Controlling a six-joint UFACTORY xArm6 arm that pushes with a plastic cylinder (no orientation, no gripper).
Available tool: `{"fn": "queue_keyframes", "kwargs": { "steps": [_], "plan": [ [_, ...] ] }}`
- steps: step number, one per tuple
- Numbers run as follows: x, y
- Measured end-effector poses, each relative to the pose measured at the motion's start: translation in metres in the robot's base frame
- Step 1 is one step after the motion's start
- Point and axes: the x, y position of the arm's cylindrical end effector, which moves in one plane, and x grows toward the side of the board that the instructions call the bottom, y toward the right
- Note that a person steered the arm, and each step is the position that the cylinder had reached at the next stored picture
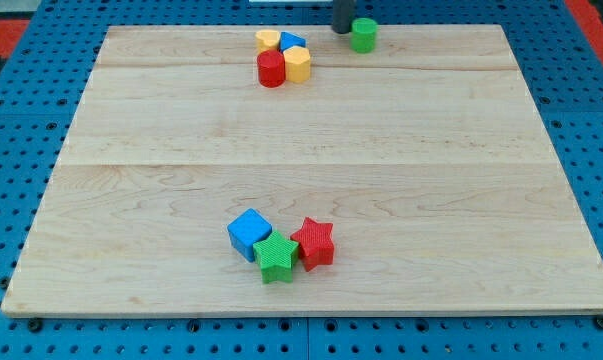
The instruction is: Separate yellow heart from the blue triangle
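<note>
The yellow heart (268, 41) lies at the view's top, touching the blue triangle (292, 41) on its right. A red cylinder (271, 69) and a yellow hexagon (297, 64) sit just below them in one tight cluster. My tip (342, 30) is at the top edge of the board, to the right of this cluster and just left of a green cylinder (364, 34), close to or touching it.
A blue cube (249, 233), a green star (276, 257) and a red star (314, 243) form a cluster near the view's bottom middle. The wooden board (131, 150) lies on a blue perforated table (21, 120).
</note>
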Motion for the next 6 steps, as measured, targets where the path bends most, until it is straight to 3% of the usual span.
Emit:
{"fn": "queue_keyframes", "kwargs": {
  "steps": [1,3,5,6],
  "plan": [
    [0.018,0.035],
    [0.035,-0.033],
    [0.032,-0.144],
    [0.032,-0.157]
  ]
}}
